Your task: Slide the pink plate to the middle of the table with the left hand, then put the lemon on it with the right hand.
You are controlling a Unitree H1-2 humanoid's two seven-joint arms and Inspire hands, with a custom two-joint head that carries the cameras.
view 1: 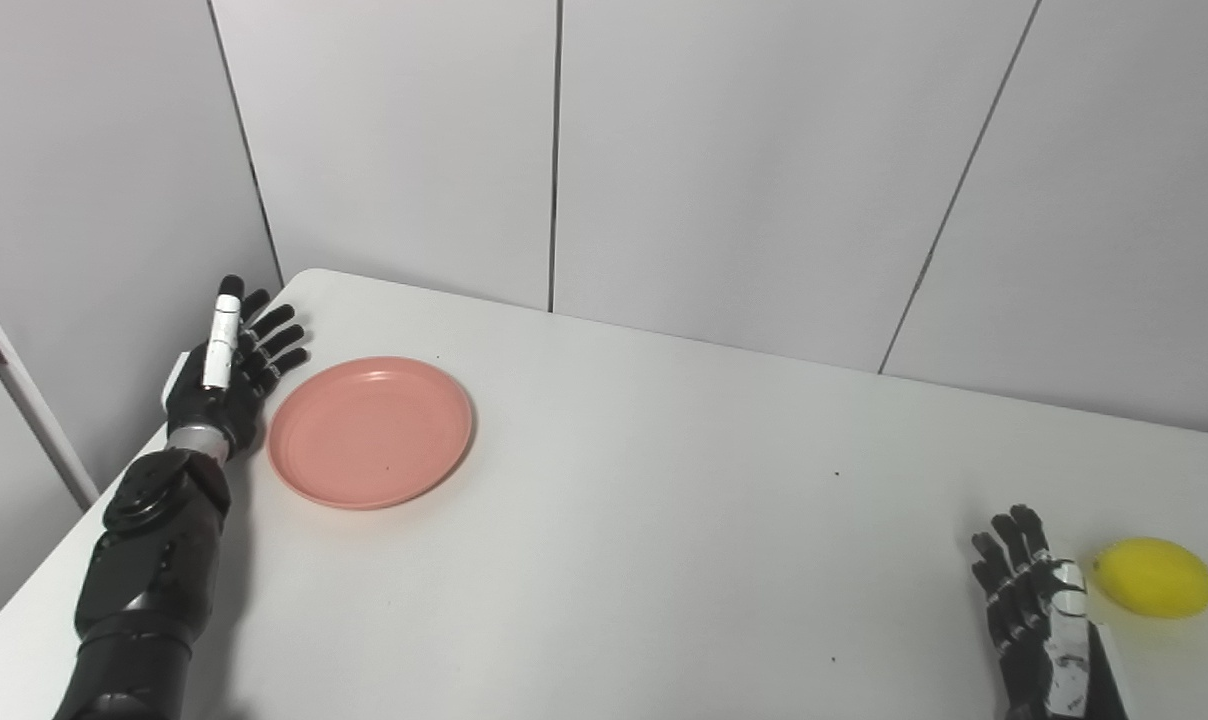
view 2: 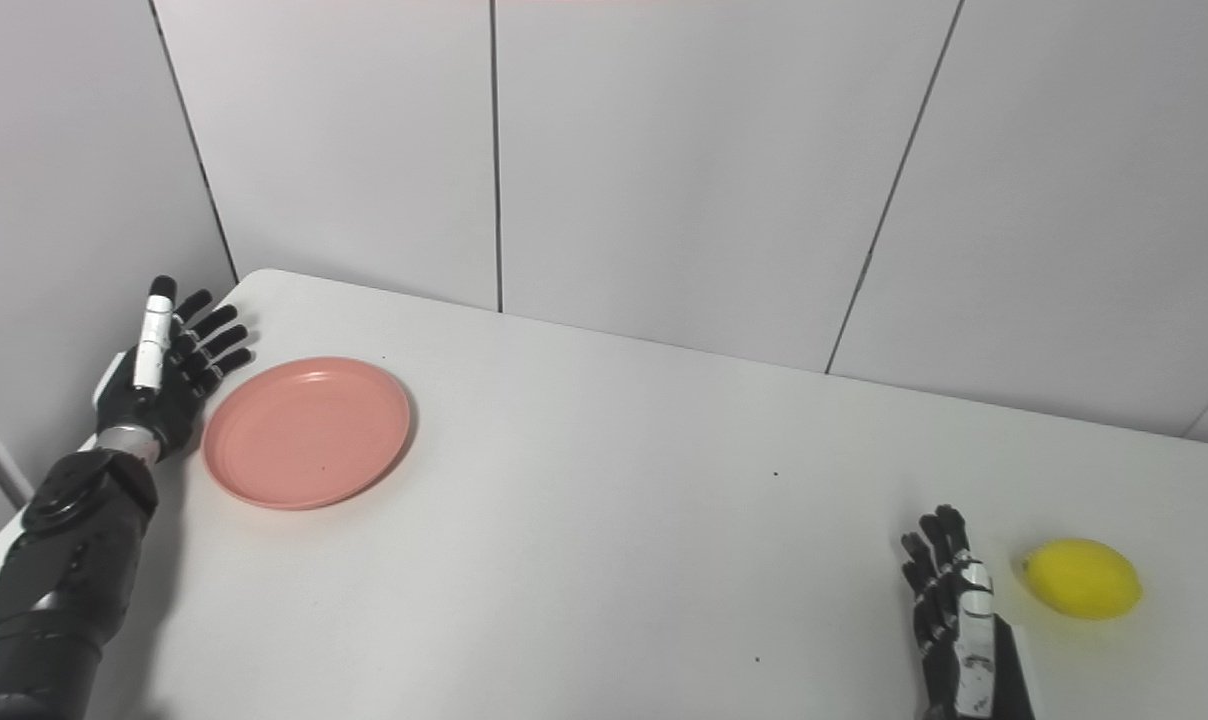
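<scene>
Fingers spread and holding nothing, the left hand (view 1: 226,375) is standing edge-on just beside the pink plate (view 1: 370,431) near the tabletop's (view 1: 664,520) far-left corner, apparently poised to push it toward the middle, while the right hand (view 1: 1039,610) is waiting with fingers apart and empty just beside the lemon (view 1: 1154,578) near the right edge.

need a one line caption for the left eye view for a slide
Left hand open beside the pink plate at the table's left end; right hand open next to the lemon.

White table (view 1: 664,520) w/ grey panelled walls (view 1: 744,150) behind.
</scene>
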